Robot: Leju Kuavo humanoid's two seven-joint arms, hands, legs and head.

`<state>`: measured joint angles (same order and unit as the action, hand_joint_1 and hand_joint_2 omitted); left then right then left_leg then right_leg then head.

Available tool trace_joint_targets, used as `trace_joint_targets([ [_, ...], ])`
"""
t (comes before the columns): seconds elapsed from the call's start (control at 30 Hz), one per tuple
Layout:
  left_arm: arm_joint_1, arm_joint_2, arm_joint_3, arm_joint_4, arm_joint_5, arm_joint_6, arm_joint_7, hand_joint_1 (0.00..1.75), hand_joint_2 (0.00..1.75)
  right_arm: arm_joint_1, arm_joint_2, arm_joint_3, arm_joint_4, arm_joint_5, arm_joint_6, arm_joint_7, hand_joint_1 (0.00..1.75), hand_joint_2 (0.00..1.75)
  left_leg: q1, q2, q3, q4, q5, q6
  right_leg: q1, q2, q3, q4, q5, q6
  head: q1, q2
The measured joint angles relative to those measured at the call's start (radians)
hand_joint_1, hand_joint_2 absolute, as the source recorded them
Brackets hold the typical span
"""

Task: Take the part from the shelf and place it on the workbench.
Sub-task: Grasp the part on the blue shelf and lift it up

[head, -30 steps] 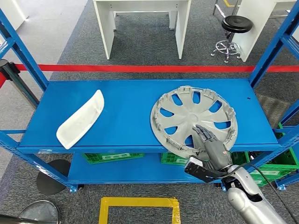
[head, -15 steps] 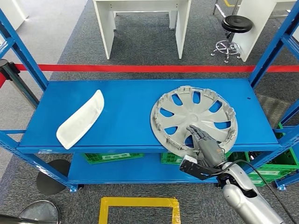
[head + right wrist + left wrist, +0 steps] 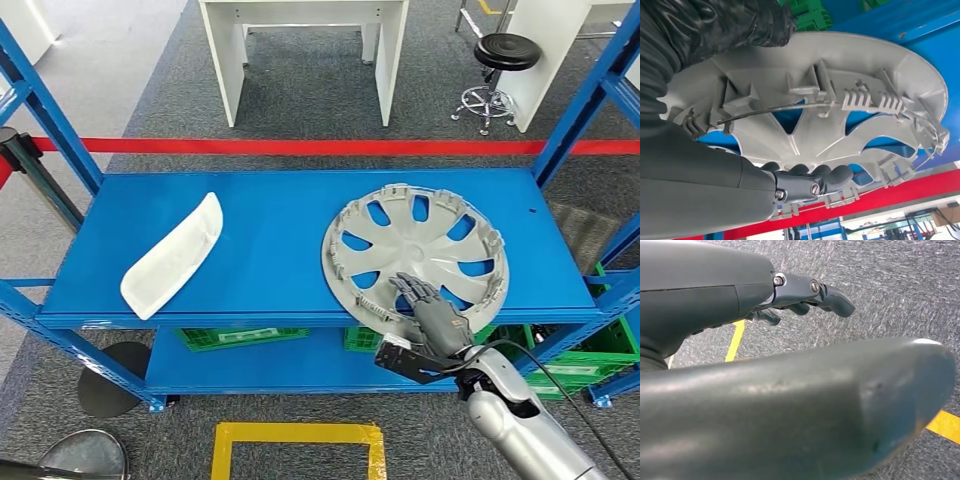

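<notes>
A silver-grey wheel cover [image 3: 415, 245] lies with its ribbed inside up on the right half of the blue shelf [image 3: 272, 230]. My right hand [image 3: 432, 310] reaches over its near rim, the fingers stretched out flat above the spokes. In the right wrist view the fingers [image 3: 817, 180] lie along the inside of the wheel cover [image 3: 821, 125], with no closed grip to be seen. A white curved plastic part [image 3: 173, 255] lies on the left of the shelf. My left hand [image 3: 791, 295] hangs above the grey floor, fingers apart and holding nothing.
Green crates [image 3: 234, 338] sit on the lower shelf. Blue uprights [image 3: 581, 110] frame both ends. Beyond a red barrier belt [image 3: 302, 147] stand a white workbench [image 3: 302, 40] and a black stool [image 3: 506, 55]. A yellow floor mark [image 3: 298, 440] lies in front of the shelf.
My right hand has slid left along the wheel cover's near rim and dropped slightly lower. The wheel cover and the white part have stayed put.
</notes>
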<state>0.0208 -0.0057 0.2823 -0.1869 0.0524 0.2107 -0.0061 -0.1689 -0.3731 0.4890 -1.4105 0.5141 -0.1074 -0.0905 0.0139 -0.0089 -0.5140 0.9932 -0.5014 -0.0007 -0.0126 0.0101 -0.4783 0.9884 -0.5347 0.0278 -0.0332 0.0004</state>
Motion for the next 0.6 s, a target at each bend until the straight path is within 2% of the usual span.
trace_joint_targets([
  [0.3,0.000,0.000,0.000,0.000,0.000,-0.002,0.000,0.00,0.00,-0.017,0.004,0.016,0.029,0.003,0.006,0.005,0.00,1.75,0.000,0.000,0.001,0.000,0.001,0.000,0.000,0.001,0.001,0.000,0.001,0.000,0.000,0.000],
  [0.6,0.000,0.000,0.000,0.000,0.000,0.000,0.001,0.00,0.00,-0.021,0.004,0.030,0.049,0.060,-0.015,0.051,0.00,1.75,0.000,0.000,0.001,0.000,0.002,0.001,0.000,0.001,0.001,0.000,0.003,0.000,0.000,0.000],
])
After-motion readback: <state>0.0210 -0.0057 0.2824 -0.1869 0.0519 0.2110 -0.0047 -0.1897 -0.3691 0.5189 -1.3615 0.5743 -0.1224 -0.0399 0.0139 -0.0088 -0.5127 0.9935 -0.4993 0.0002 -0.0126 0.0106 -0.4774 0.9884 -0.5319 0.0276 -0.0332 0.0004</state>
